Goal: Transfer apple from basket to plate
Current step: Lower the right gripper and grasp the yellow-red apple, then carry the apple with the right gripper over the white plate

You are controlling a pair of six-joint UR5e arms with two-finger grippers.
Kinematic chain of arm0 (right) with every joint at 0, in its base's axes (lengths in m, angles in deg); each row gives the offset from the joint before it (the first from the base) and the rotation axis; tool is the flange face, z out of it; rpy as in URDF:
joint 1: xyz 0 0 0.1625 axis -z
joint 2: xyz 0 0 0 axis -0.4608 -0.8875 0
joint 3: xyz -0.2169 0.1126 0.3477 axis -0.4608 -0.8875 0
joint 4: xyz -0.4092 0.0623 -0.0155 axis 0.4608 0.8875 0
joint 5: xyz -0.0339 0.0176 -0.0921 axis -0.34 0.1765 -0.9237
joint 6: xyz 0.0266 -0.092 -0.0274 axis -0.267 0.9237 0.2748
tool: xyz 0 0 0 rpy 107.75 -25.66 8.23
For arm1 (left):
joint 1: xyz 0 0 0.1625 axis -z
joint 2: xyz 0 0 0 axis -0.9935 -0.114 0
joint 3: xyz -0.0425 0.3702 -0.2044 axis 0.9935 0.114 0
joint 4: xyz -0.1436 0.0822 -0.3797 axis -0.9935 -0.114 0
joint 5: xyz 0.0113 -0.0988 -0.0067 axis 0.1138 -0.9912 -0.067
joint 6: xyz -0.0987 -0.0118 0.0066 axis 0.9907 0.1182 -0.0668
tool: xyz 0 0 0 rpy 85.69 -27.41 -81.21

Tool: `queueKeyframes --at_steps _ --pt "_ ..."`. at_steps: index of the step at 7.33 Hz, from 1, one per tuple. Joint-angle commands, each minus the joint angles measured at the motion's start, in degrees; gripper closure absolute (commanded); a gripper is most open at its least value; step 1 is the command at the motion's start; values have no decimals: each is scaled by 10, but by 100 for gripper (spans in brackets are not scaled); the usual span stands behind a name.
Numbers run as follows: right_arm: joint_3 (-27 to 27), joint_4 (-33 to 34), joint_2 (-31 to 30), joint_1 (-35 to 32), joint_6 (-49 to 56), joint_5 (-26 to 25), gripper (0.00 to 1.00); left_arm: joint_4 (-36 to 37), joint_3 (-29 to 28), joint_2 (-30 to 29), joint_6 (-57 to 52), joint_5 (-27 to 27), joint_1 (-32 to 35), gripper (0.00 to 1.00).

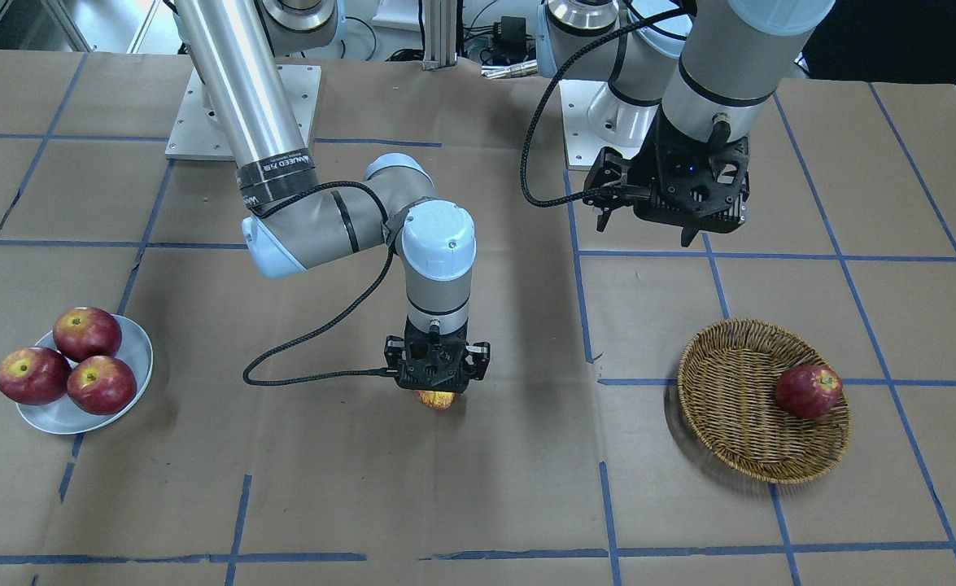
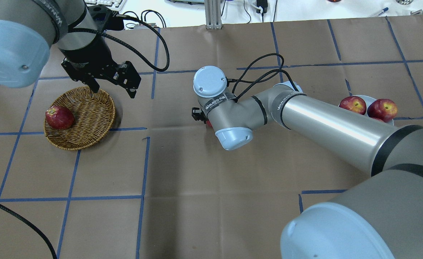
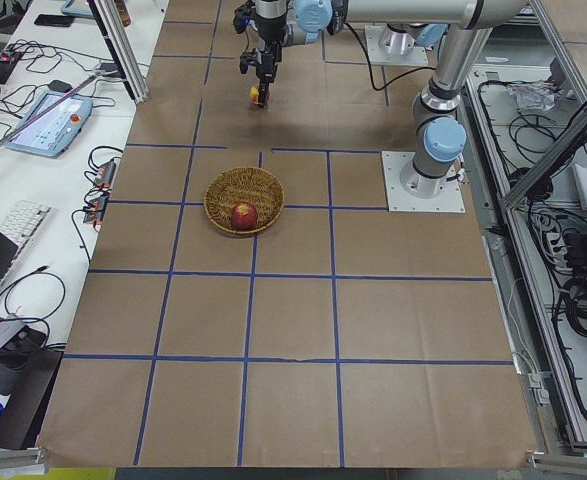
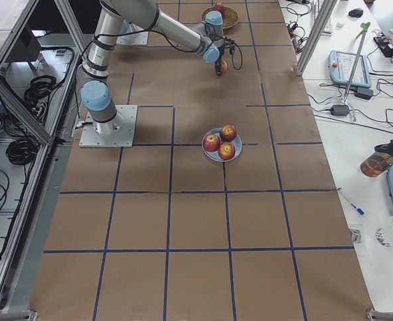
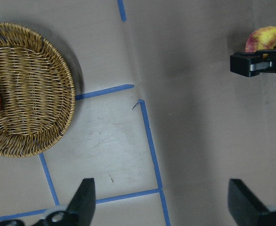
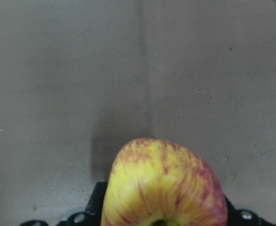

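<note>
The apple [image 1: 436,400], yellow streaked with red, sits between the open fingers of my right gripper [image 1: 437,392], not yet held, on the middle of the table, between basket and plate. It fills the bottom of the right wrist view [image 6: 165,186] and shows in the left wrist view [image 5: 268,39]. The wicker basket [image 1: 730,423] holds one dark red apple [image 1: 808,391]. My left gripper [image 1: 648,226] is open and empty, raised beside the basket [image 2: 89,115] on the side toward my base. The pale plate [image 1: 137,346] carries three dark red apples.
Brown paper with blue tape lines covers the table. My right arm's forearm [image 2: 323,126] stretches low across the table from the plate side to the middle. The arm bases [image 1: 242,114] stand at the table's robot side.
</note>
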Motion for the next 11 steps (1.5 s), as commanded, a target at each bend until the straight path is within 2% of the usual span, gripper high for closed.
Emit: queueKeyframes --at_steps 1,3,5,6,8,9,11 --pt "-3 -1 -7 4 2 -2 46 1 1 0 0 -1 -1 1" --pt "-12 -31 -47 14 4 0 45 -3 1 0 1 -1 -1 1" --pt "1 -126 -128 85 73 6 45 -6 1 0 1 -1 -1 1" --pt "26 -146 -163 132 136 7 45 -6 1 1 1 0 -1 1" --pt "103 -142 -230 240 286 9 44 -7 1 2 1 0 -1 1" --pt "120 -143 -255 294 353 7 44 -7 0 2 1 -1 -2 1" --pt "127 -146 -267 420 479 13 45 -7 1 2 1 0 -2 1"
